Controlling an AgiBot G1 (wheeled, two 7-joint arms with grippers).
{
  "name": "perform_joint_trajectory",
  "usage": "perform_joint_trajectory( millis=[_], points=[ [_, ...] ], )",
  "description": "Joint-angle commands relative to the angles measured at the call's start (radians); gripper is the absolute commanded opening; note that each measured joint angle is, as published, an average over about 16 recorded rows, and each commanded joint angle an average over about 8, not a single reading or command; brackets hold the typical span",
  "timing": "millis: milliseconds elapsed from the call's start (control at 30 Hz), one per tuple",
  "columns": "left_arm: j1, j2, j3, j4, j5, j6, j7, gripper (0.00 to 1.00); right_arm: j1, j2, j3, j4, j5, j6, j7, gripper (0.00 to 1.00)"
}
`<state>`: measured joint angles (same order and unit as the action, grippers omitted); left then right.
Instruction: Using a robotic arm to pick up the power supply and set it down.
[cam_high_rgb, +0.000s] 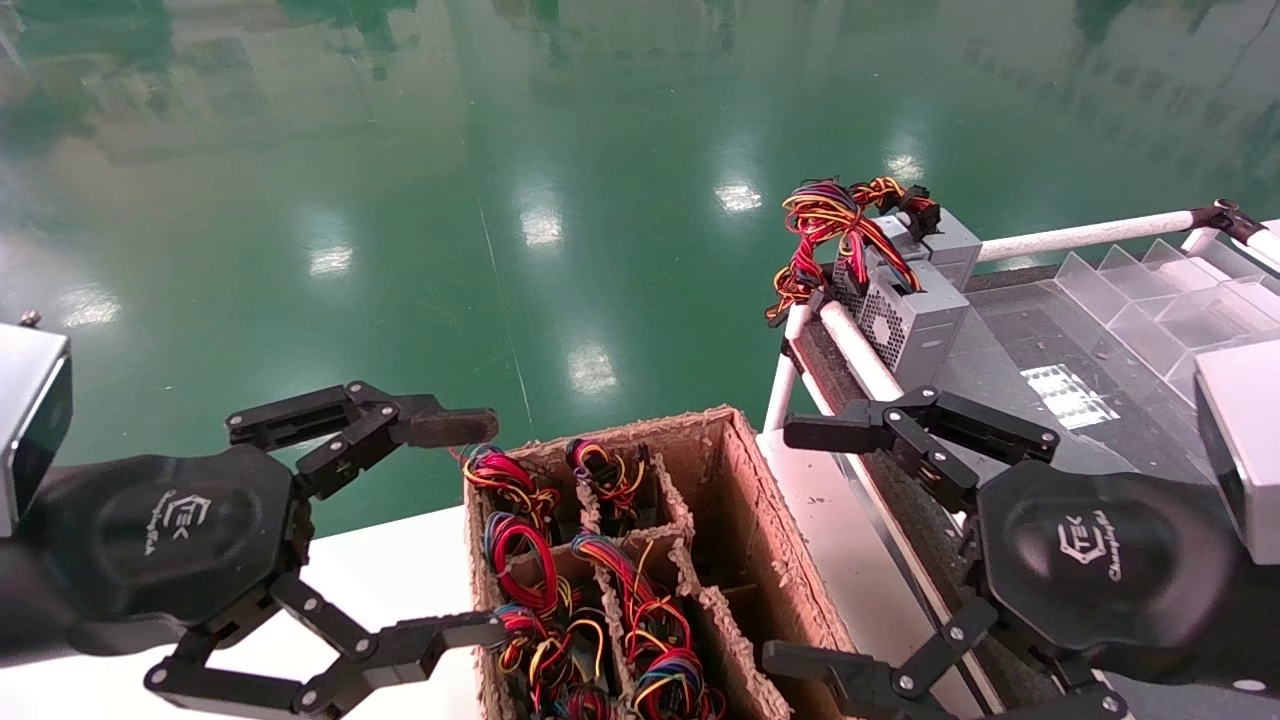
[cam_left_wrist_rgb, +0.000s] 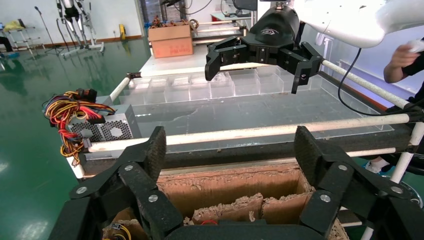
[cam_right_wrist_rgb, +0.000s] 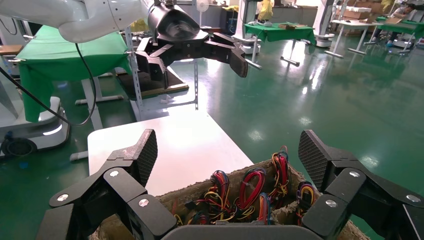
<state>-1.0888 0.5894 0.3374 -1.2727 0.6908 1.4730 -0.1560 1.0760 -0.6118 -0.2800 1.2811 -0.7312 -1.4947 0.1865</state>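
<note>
Power supply sits well beyond the open right tool.

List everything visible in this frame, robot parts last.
Cardboard box: one, brown, divided into compartments, between the grippers.
Wire bundles: several, red, yellow, blue, in the box's left compartments.
Power supplies: two, grey, wires on top, at the far corner of the right-hand table.
Clear dividers: one set, transparent, on that table.
White table: one, under the box.
Left gripper: black, open, left of the box.
Right gripper: black, open, right of the box.
</note>
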Motion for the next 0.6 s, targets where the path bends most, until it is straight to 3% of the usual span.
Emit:
perform_joint_trajectory(
  millis=[33,600],
  points=[
    [0.0,0.0,0.0,0.0,0.0,0.0,0.0,0.0,0.0,0.0,0.0,0.0,0.0,0.0,0.0,1.0],
    [0.0,0.0,0.0,0.0,0.0,0.0,0.0,0.0,0.0,0.0,0.0,0.0,0.0,0.0,0.0,1.0]
  ],
)
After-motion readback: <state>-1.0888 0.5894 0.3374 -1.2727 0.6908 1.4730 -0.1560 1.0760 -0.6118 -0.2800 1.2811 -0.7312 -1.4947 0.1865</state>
